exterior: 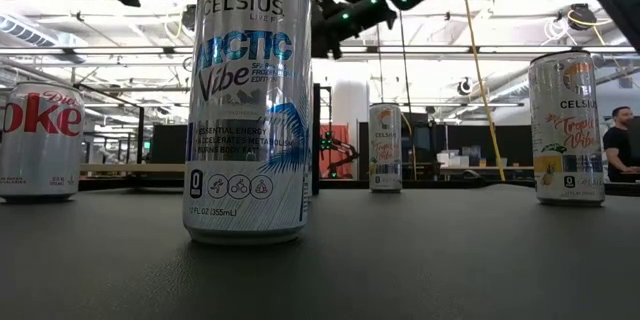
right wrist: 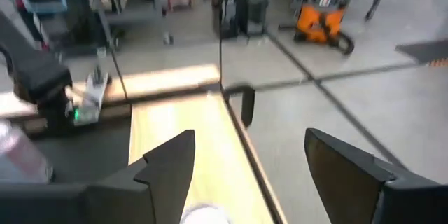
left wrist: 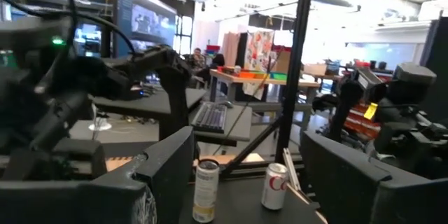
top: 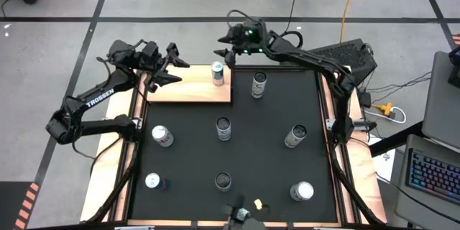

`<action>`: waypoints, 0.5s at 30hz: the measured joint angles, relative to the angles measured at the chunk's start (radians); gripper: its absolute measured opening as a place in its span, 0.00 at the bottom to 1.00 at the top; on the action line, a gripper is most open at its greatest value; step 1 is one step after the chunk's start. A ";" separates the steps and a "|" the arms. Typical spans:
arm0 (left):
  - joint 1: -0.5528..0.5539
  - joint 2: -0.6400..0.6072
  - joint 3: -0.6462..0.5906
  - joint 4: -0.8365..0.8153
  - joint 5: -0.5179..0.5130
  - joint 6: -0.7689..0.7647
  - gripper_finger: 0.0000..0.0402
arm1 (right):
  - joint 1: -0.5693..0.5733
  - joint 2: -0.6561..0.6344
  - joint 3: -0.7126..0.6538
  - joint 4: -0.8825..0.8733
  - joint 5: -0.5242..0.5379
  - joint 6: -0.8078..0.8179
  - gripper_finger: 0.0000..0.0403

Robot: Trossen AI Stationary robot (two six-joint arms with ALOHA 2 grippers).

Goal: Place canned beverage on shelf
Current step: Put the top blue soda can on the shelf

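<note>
Can (top: 218,74) on shelf (top: 183,91) — right end.

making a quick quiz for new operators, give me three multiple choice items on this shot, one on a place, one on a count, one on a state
1. Where does the can nearest the right gripper stand?
A. on the shelf, at its end nearest the right arm
B. in the middle of the black mat
C. on the floor

2. How many cans stand on the black mat, off the shelf?
A. four
B. seven
C. ten

3. How is the right gripper?
A. shut on a can
B. shut and empty
C. open and empty

Answers:
1 A: in the high view the can stands on the shelf, just below the right gripper.
2 B: seven can tops show on the black mat.
3 C: the right wrist view shows its fingers wide apart with nothing between them. The left gripper waits open at the shelf's other end.
</note>
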 joint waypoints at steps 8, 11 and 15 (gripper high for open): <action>0.006 0.000 0.000 0.000 0.022 0.000 0.65 | 0.004 0.079 0.083 -0.161 0.040 -0.084 0.62; 0.006 0.000 0.000 0.000 0.035 0.004 0.65 | 0.003 0.079 0.084 -0.208 0.001 -0.110 0.62; 0.006 0.000 0.000 0.000 0.043 0.008 0.65 | 0.014 0.079 0.084 -0.258 0.001 -0.151 0.62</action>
